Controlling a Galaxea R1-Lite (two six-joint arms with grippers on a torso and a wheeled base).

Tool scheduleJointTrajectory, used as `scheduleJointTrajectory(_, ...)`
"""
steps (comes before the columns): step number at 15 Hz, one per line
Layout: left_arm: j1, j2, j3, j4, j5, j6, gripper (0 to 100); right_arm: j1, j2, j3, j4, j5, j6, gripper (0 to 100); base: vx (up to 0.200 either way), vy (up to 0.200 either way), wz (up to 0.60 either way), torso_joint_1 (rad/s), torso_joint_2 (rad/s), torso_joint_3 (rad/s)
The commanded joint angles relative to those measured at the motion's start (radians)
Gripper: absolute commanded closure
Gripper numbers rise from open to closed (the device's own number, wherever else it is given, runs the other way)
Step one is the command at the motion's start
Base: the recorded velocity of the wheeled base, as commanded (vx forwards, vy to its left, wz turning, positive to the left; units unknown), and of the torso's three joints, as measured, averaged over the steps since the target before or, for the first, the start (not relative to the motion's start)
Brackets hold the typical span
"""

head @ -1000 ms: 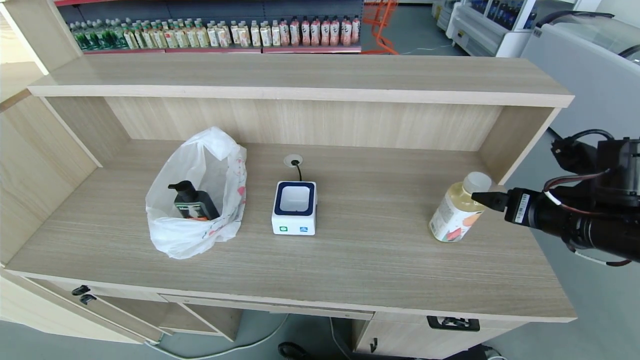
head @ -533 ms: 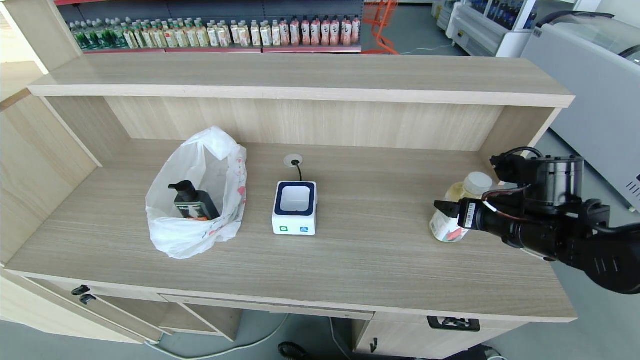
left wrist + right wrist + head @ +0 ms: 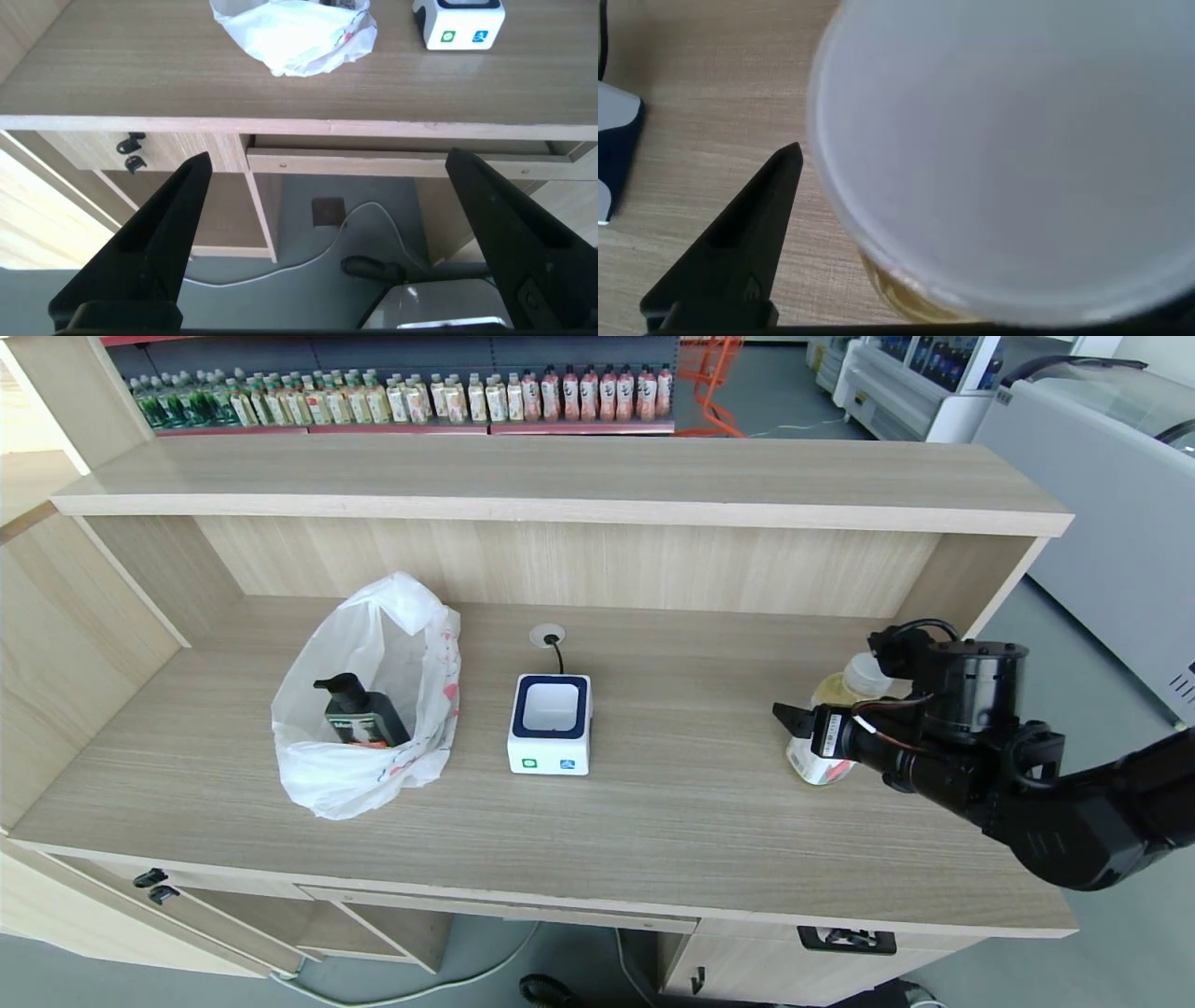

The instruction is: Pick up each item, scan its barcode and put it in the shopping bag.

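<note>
The juice bottle (image 3: 823, 761) stands at the right end of the counter (image 3: 672, 812), between the spread jaws of the right gripper (image 3: 814, 721). One finger (image 3: 738, 252) sits just beside its white cap, apart from it. The left gripper (image 3: 329, 166) hangs with its jaws wide apart, in front of the counter.

Right claw (image 3: 808, 707) now farther left, flanking bottle (image 3: 814, 763).
</note>
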Motion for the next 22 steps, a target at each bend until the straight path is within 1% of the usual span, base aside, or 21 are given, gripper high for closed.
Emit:
scheduleJointTrajectory(1,0.0,0.0,0.001,0.0,0.0,0.0,0,0.0,0.041,-0.008,-0.029,0.002,-0.017,0,0.0,0.0,0.0,0.0,0.0,0.0)
scheduleJointTrajectory(3,0.0,0.0,0.0,0.0,0.0,0.0,0,0.0,0.051,-0.036,-0.058,0.017,-0.02,0,0.0,0.0,0.0,0.0,0.0,0.0)
scheduleJointTrajectory(4,0.0,0.0,0.001,0.0,0.0,0.0,0,-0.004,0.051,-0.045,-0.058,0.035,-0.025,100,0.0,0.0,0.0,0.0,0.0,0.0)
scheduleJointTrajectory(9,0.0,0.0,0.0,0.0,0.0,0.0,0,-0.01,0.053,-0.049,-0.061,0.037,-0.111,100,0.0,0.0,0.0,0.0,0.0,0.0)
scheduleJointTrajectory(12,0.0,0.0,0.001,0.0,0.0,0.0,0,-0.01,0.051,-0.028,-0.101,0.037,-0.145,100,0.0,0.0,0.0,0.0,0.0,0.0)
scheduleJointTrajectory(14,0.0,0.0,0.0,0.0,0.0,0.0,0,-0.029,0.039,-0.017,-0.107,0.078,-0.143,100,0.0,0.0,0.0,0.0,0.0,0.0)
scheduleJointTrajectory(15,0.0,0.0,0.0,0.0,0.0,0.0,0,-0.043,0.013,-0.017,-0.104,0.124,-0.143,100,0.0,0.0,0.0,0.0,0.0,0.0)
scheduleJointTrajectory(17,0.0,0.0,0.0,0.0,0.0,0.0,0,-0.072,-0.12,-0.022,-0.024,0.299,-0.134,100,0.0,0.0,0.0,0.0,0.0,0.0)
scheduleJointTrajectory(18,0.0,0.0,0.0,0.0,0.0,0.0,0,-0.086,-0.268,-0.02,0.117,0.531,-0.082,100,0.0,0.0,0.0,0.0,0.0,0.0)
scheduleJointTrajectory(19,0.0,0.0,0.0,0.0,0.0,0.0,0,-0.09,-0.355,-0.023,0.209,0.683,-0.057,100,0.0,0.0,0.0,0.0,0.0,0.0)
scheduleJointTrajectory(20,0.0,0.0,0.0,0.0,0.0,0.0,0,-0.09,-0.418,-0.025,0.287,0.802,-0.056,100,0.0,0.0,0.0,0.0,0.0,0.0)
scheduleJointTrajectory(21,0.0,0.0,0.0,0.0,0.0,0.0,0,-0.082,-0.455,-0.025,0.349,0.865,-0.054,100,0.0,0.0,0.0,0.0,0.0,0.0)
scheduleJointTrajectory(22,0.0,0.0,0.0,0.0,0.0,0.0,0,-0.055,-0.482,-0.025,0.404,0.902,-0.048,100,0.0,0.0,0.0,0.0,0.0,0.0)
